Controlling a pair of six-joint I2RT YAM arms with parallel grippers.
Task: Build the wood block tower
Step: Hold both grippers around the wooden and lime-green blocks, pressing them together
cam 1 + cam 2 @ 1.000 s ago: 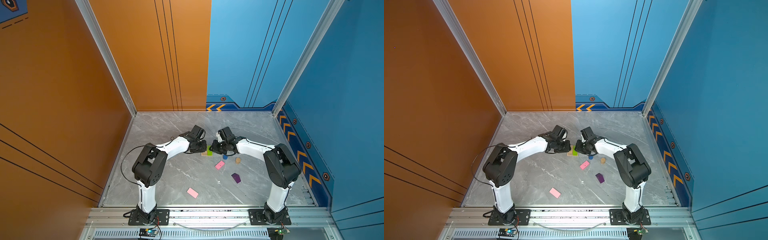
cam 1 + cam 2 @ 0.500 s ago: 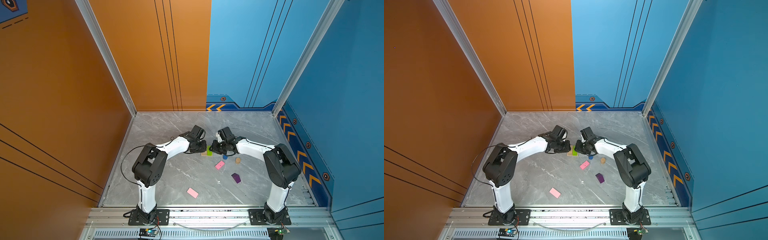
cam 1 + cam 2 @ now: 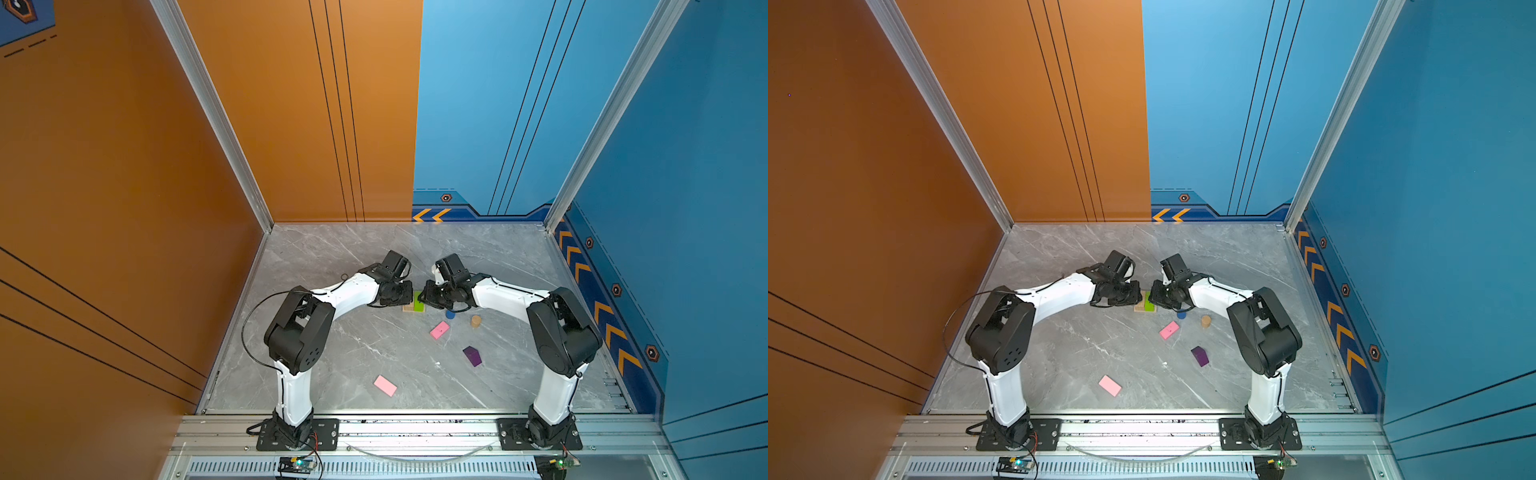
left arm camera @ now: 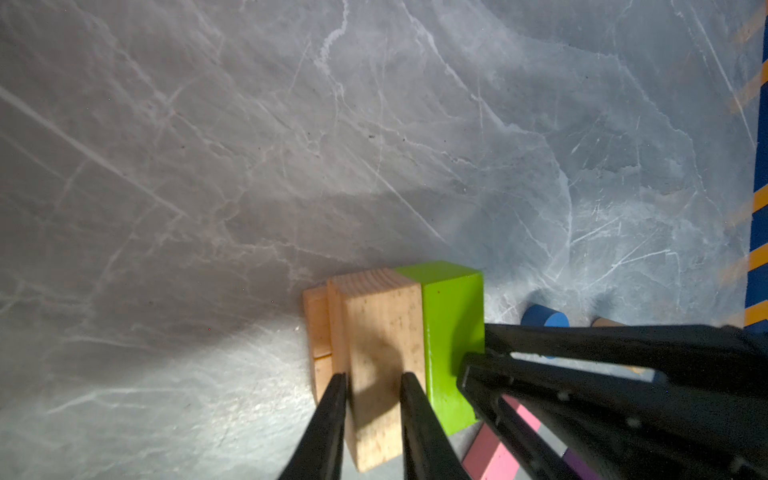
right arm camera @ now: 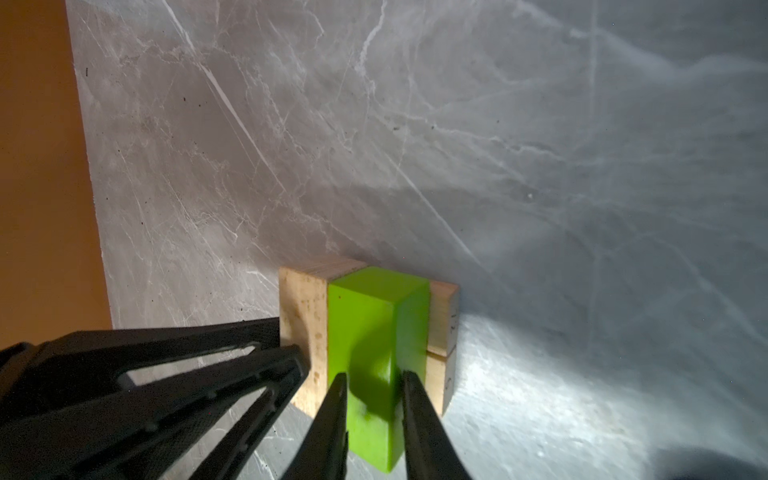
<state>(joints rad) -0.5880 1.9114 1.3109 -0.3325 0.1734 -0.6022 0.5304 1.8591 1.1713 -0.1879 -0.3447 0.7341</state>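
Note:
The wood block tower is a low stack at mid-floor: a tan bar and a lime-green bar lie side by side on a lower tan layer. My left gripper is shut on the tan bar, one finger on each long side. From the opposite side, my right gripper is shut on the lime-green bar. In both top views the two gripper heads nearly meet over the stack and hide most of it.
Loose blocks lie in front of the stack: a blue cylinder, a tan cylinder, a pink slab, a purple peaked block and a second pink slab near the front rail. Walls enclose the grey marble floor.

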